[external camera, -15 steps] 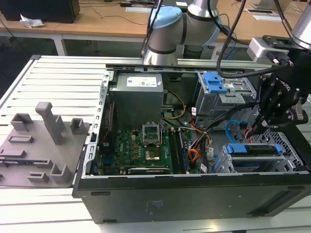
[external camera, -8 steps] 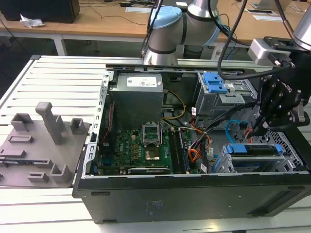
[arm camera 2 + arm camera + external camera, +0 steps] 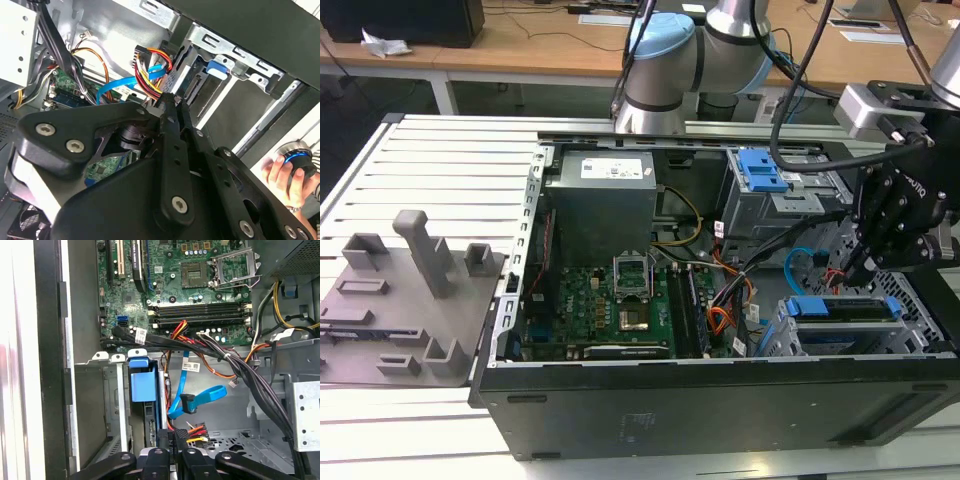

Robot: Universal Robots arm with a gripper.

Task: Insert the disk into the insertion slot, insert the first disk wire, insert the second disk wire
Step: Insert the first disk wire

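The disk is seen seated in the slot, its blue frame flush with the front of the metal cage, so that part of the work is judged done. The pincer is seen with its fingers drawn together, and in both wrist views the red, yellow and black strands of the first wire run right up to the fingertips. From this it is judged that the plug end of that wire is gripped, though the plug itself is largely hidden.

The step in hand is taken to be the plugging of this first wire into the disk. It is done well if the plug is held square to the socket on the disk's edge and pushed straight along the socket's line, with no twist. The stiff strands should be given slack, so that the plug is not dragged askew, and the nearby light-blue cable should not be caught.

In the first wrist view the disk's edge lies just beside the fingertips, with the blue frame beyond them. The light-blue cable loops near the pincer, and its dark plug hangs free, apart from the disk
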